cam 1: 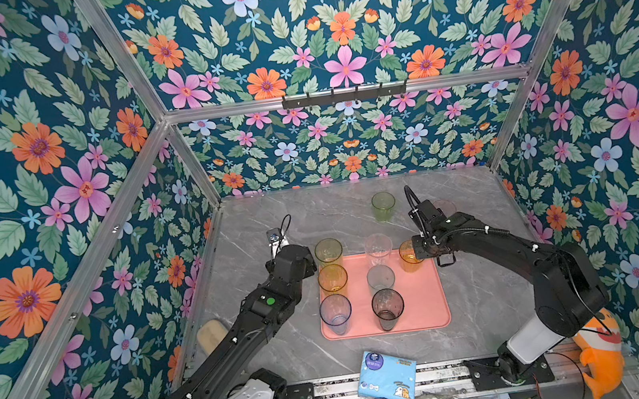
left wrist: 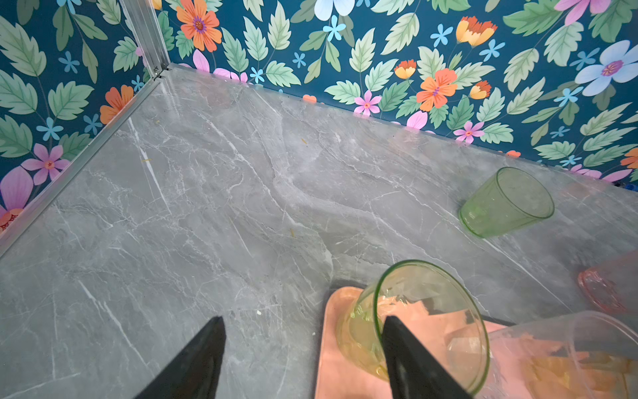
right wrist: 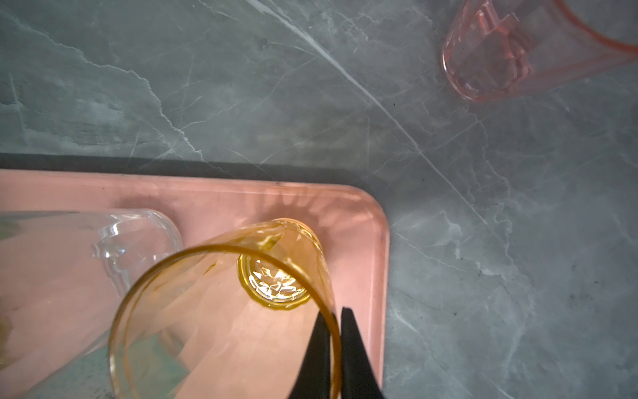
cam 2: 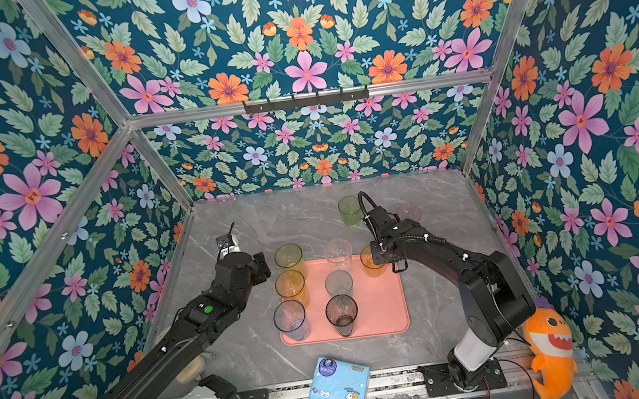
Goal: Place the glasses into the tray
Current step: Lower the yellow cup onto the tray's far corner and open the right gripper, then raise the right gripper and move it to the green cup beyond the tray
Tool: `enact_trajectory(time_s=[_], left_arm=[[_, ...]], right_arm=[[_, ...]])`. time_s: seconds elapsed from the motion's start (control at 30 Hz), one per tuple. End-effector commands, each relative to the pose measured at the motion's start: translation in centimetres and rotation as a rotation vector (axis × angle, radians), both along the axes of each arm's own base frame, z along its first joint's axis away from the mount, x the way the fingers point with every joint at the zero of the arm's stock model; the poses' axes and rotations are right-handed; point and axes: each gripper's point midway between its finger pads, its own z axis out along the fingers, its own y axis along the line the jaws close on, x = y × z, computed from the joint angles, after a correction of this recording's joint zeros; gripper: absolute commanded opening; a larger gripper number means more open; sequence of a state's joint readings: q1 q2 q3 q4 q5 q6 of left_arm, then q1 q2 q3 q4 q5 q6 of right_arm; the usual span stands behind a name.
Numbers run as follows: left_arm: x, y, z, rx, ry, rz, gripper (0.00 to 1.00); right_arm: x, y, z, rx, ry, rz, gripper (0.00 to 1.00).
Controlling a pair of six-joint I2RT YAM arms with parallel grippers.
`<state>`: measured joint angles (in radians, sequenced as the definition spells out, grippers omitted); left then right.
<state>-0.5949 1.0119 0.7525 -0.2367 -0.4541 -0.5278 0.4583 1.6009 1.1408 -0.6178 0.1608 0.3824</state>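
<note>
Now the right end effector is pinching the amber glass at the tray corner, clear glass crowding alongside; the left end effector is gaping wide beside the yellow-green glass.

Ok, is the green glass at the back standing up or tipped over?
Standing up: the green glass sits on its base, rim facing up.

No word or number can be read for sure. The only print is on the light-blue tissue packet, lying near, in the middle, in both top views. It has a dark-blue round label with pale lines and a short orange line beside it. Both are too small to read.
</note>
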Motion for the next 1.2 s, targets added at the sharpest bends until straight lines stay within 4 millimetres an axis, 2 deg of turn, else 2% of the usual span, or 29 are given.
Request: enact_trajectory(time_s=[0.0,0.1,0.2,0.5,0.93,1.17], left_arm=[[0.1,0.1,0.3,-0.006,-0.012,0.008,0.74],[0.1,0.1,0.4,-0.007,-0.013,0.008,0.74],[0.0,0.2,0.4,-0.006,-0.013,0.011,0.74],[0.0,0.2,0.4,-0.006,-0.015,0.012,0.74],[-0.1,0.4,0.4,-0.005,-0.016,0.015,0.74],[-0.2,0.5,0.6,-0.007,-0.021,0.017,0.74]], right_arm=[[0.7,0.1,0.2,-0.002,-0.021,-0.005,0.00],[0.8,0.1,0.3,-0.005,-0.017,-0.006,0.01],[0.7,0.2,0.6,0.000,-0.019,-0.011,0.13],[0.6,0.2,1.5,0.013,-0.026,-0.012,0.30],[1.9,1.3,7.8,0.079,-0.147,0.020,0.37],[4.1,2.0,11.0,0.080,-0.226,0.040,0.38]])
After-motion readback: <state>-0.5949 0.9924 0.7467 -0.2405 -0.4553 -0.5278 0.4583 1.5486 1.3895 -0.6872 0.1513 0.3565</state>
